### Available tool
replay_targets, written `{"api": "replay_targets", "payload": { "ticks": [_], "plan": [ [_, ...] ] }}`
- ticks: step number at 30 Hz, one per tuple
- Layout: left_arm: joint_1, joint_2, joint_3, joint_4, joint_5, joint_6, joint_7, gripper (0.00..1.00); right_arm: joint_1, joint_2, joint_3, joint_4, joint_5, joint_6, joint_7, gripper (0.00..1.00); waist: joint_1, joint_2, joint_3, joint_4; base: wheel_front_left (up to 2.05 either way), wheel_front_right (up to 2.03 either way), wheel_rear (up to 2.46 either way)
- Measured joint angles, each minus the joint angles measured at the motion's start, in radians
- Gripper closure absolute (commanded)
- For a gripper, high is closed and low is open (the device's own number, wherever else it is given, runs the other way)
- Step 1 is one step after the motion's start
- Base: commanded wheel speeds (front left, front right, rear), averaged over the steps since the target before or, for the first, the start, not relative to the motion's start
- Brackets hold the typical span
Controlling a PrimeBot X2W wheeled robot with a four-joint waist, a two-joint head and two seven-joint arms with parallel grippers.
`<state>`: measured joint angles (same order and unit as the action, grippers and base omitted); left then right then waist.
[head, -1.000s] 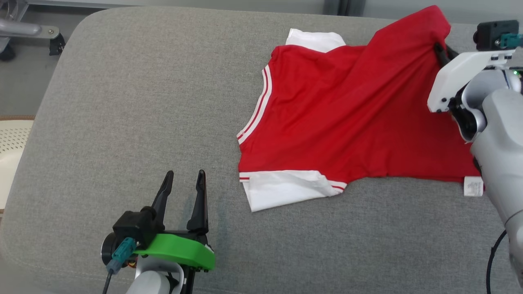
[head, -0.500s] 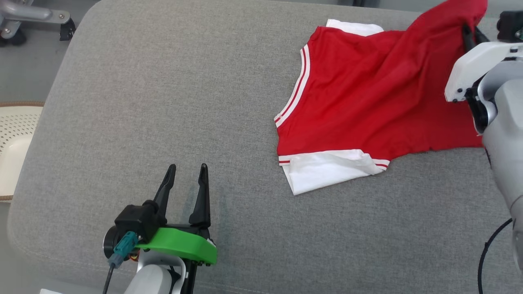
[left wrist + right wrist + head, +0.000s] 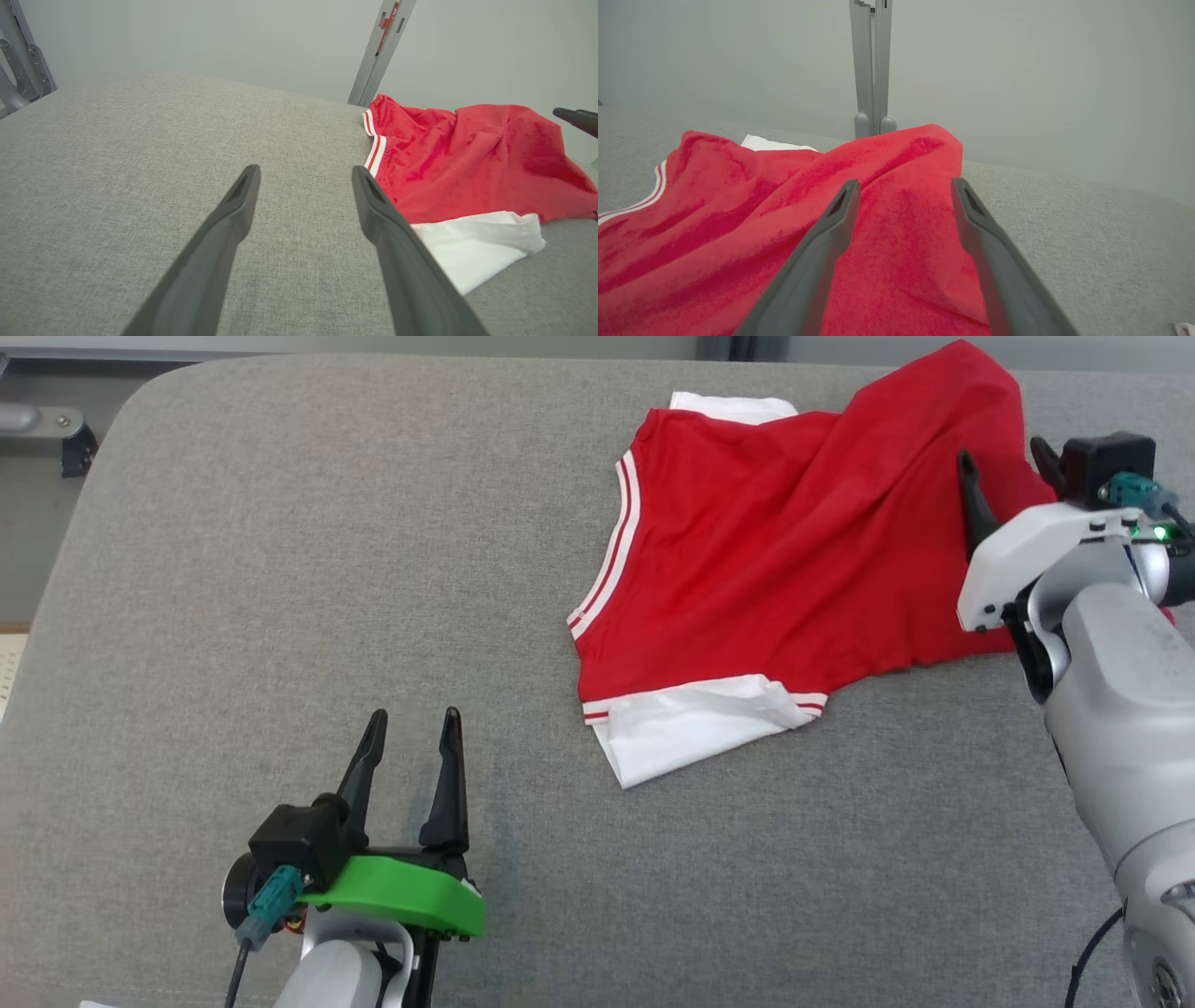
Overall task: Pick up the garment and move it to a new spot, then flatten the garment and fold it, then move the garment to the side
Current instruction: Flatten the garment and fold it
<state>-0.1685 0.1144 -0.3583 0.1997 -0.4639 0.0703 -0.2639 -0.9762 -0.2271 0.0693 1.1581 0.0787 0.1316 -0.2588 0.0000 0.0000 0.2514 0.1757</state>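
Note:
The garment, a red shirt with white sleeves and striped trim, lies rumpled on the far right of the grey cushioned surface. My right gripper is open just above the garment's right part, its two fingers spread with red cloth beneath them and nothing held. In the right wrist view the gripper stands open over the garment. My left gripper is open near the front left, well apart from the cloth. In the left wrist view that gripper is open, with the garment to its right.
The surface's rounded left edge drops to the floor. A grey metal post rises behind the far edge, and a metal frame part sits at the far left. Bare grey cushion spreads left of and in front of the garment.
My right gripper has opened and let go of the red cloth, whose lifted right part has settled lower. The head camera has shifted. The left gripper stays open in place.

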Motion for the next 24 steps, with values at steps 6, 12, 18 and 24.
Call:
{"api": "replay_targets", "payload": {
  "ticks": [6,12,18,24],
  "plan": [
    [0.021,0.012,0.007,-0.015,0.0,0.009,0.0,0.0,0.232,-0.036,-0.046,-0.151,0.034,0.0,-0.004,0.0,0.0,0.0,-0.026,-0.053,0.0,0.0,0.0],
    [0.025,0.025,0.005,-0.028,0.0,0.011,0.007,0.0,0.357,-0.029,-0.112,-0.174,-0.017,0.0,-0.004,0.0,0.0,0.0,-0.031,-0.095,0.0,0.0,0.0],
    [0.024,0.032,0.0,-0.035,0.002,0.011,0.016,0.0,0.359,0.003,-0.174,-0.161,-0.065,0.0,0.013,0.0,0.0,0.0,-0.018,-0.106,0.0,0.0,0.0],
    [0.02,0.038,-0.008,-0.039,0.006,0.012,0.026,0.0,0.317,0.016,-0.22,-0.115,-0.103,0.0,0.038,0.0,0.0,0.0,-0.01,-0.088,0.0,0.0,0.0]
  ]
}}
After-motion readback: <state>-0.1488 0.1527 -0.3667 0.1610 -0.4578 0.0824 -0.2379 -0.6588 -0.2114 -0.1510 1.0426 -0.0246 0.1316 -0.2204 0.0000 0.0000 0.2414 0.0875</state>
